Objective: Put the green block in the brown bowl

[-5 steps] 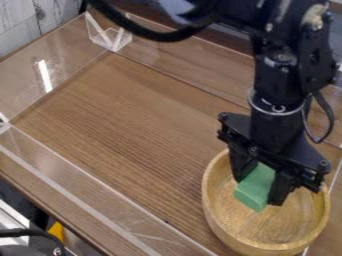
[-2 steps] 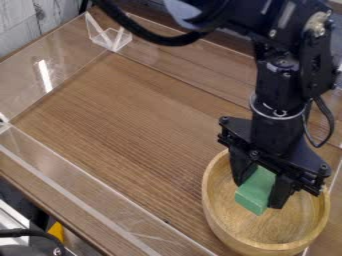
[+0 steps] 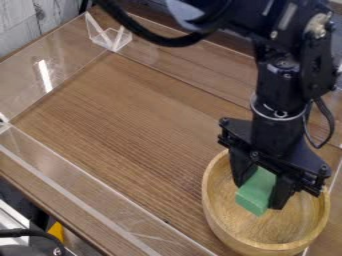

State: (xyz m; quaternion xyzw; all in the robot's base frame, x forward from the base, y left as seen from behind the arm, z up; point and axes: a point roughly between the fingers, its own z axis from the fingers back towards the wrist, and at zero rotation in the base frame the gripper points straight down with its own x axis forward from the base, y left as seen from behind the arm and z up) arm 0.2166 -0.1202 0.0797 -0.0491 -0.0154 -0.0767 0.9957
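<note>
The green block [image 3: 257,191] is a small bright green bar, tilted, sitting between the fingers of my black gripper [image 3: 263,187]. The gripper points straight down and is shut on the block, its fingers lowered inside the rim of the brown bowl [image 3: 222,220]. The bowl is a wide, round, light wooden one at the lower right of the table. The block's lower end hangs just over the bowl's floor; I cannot tell whether it touches. The gripper body hides the bowl's far rim.
The bowl stands on a dark wood-grain table [image 3: 134,110] enclosed by low clear plastic walls [image 3: 54,60]. A clear bracket [image 3: 107,38] sits at the far left corner. The black arm [image 3: 287,70] rises above the bowl with cables behind it.
</note>
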